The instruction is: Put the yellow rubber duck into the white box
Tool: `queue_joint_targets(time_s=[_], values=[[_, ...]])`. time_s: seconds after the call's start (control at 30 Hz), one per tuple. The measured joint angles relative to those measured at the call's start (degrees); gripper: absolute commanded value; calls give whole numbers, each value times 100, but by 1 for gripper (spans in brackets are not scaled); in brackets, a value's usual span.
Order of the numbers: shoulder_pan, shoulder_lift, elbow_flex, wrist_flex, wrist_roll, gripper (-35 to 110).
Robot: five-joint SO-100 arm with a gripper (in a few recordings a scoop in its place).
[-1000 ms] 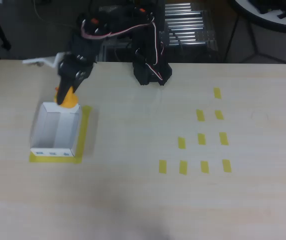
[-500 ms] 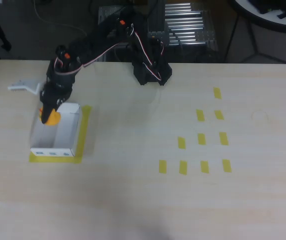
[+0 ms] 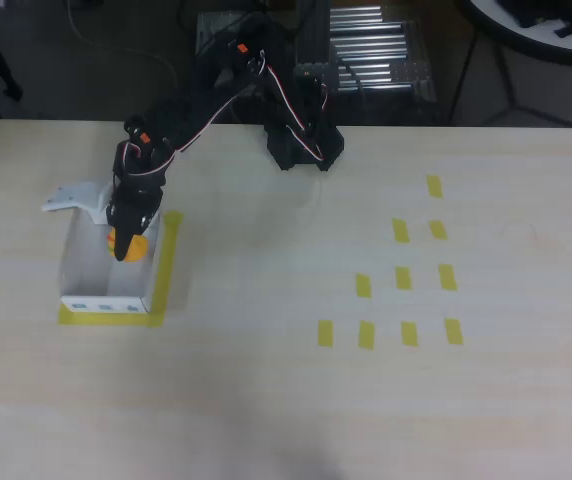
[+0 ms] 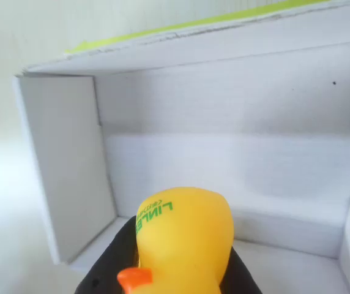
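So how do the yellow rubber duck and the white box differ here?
The yellow rubber duck is rounded and orange-yellow; the white box is rectangular, thin-walled and white. The duck is much smaller than the box. The duck is clamped in the gripper down inside the box, while the box sits on the table inside a yellow tape outline.

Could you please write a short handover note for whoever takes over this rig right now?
Gripper: shut on the duck, held low inside the box, near its right wall in the overhead view.
Box: on the table's left side, sitting on a yellow tape outline; in the wrist view its floor looks bare.
Done: duck picked up and lowered into the box.
Left: open the jaws so the duck is let go inside, then lift the arm clear. It should probably stay inside, but the nearby right wall is worth watching.
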Motion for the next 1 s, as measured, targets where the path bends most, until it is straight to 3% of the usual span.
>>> queue_joint_targets(time_s=[0.43, 1.0], values=[[0, 0, 0, -158, -246, 1], [62, -70, 0, -211, -448, 25]])
